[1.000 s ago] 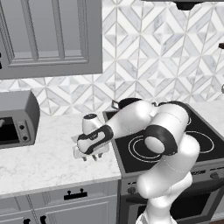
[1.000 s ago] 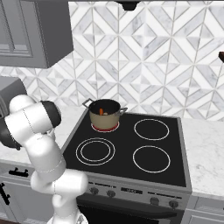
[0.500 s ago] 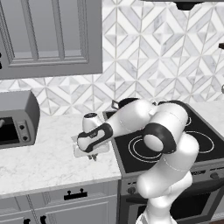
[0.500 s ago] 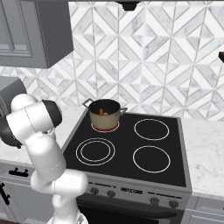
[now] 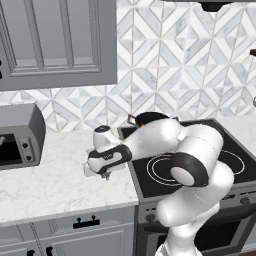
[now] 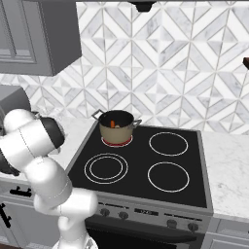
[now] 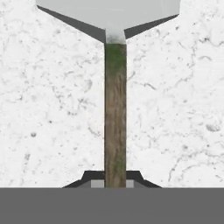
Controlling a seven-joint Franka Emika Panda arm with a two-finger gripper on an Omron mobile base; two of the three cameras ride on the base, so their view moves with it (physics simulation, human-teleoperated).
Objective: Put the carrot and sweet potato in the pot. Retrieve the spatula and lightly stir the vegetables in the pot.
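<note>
Reaching low over worktop (image 5: 50, 175) left of stove (image 6: 146, 165), end effector (image 7: 115, 184) closed narrow on spatula (image 7: 115, 113) handle, blade away from fingers. Vegetables, orange piece (image 6: 113, 124) visible, sat inside pot (image 6: 116, 127) on stove's back-left burner, so spatula pickup judged current step.

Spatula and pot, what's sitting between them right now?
Nothing loose. In the left base view, the spatula is held in the gripper just above the marble counter; bare counter, the stove's edge and the arm separate it from the pot.
</note>
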